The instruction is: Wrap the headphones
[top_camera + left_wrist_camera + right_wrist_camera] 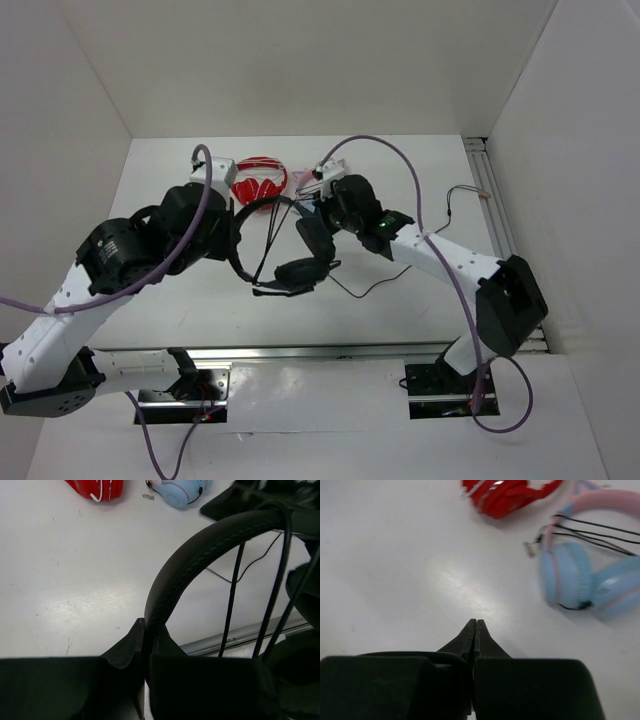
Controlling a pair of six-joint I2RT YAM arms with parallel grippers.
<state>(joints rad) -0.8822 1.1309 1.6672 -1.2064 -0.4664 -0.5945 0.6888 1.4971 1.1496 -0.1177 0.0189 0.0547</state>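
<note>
The black headphones (298,268) hang above the table, with their padded headband (200,545) pinched in my left gripper (149,630), which is shut on it at the left of the band (240,220). Several strands of the thin black cable (231,595) cross the headband arc. The rest of the cable (400,265) trails right across the table. My right gripper (476,625) is shut just right of the headband top (318,195). A thin black strand (420,654) arcs over its left finger into the jaw seam.
Red-and-white headphones (259,178) lie at the back. Light-blue and pink cat-ear headphones (585,580) lie beside them, under my right gripper. A metal rail (330,352) runs along the near table edge, and another (492,195) along the right side. White walls enclose the table.
</note>
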